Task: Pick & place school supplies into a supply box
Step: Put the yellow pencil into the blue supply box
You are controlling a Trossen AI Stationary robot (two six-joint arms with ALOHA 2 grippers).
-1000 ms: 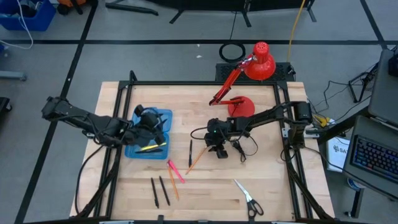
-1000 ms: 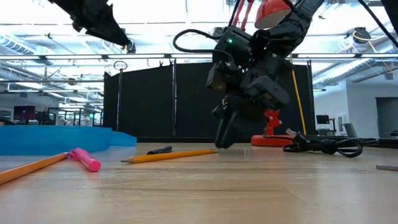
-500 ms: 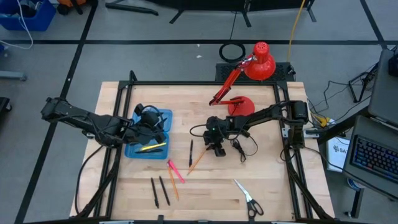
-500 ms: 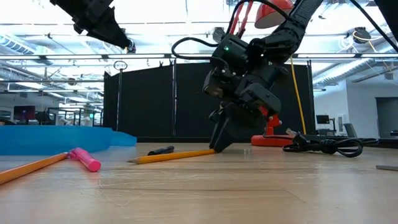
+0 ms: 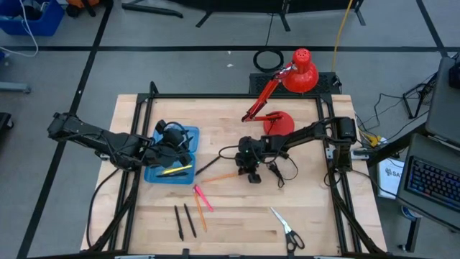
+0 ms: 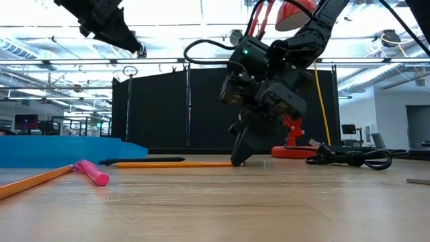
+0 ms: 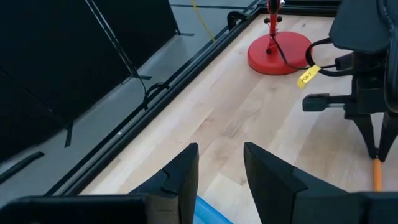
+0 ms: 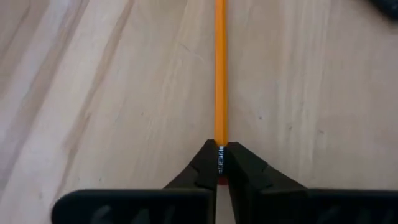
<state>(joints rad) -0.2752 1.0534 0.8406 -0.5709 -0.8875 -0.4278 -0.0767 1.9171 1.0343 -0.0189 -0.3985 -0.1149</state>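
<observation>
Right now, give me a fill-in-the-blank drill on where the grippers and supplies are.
1. The right gripper is shut on the end of an orange ____.
2. The left gripper hovers over the blue ____.
3. The scissors lie on the ____.

Missing: pencil; supply box; table

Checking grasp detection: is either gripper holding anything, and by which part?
The right gripper is shut on the orange pencil, pinching its eraser end. The left gripper is open, holding nothing.

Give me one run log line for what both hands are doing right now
right hand: shut on orange pencil, on table | left hand: open, above blue supply box | scissors: untouched
</observation>
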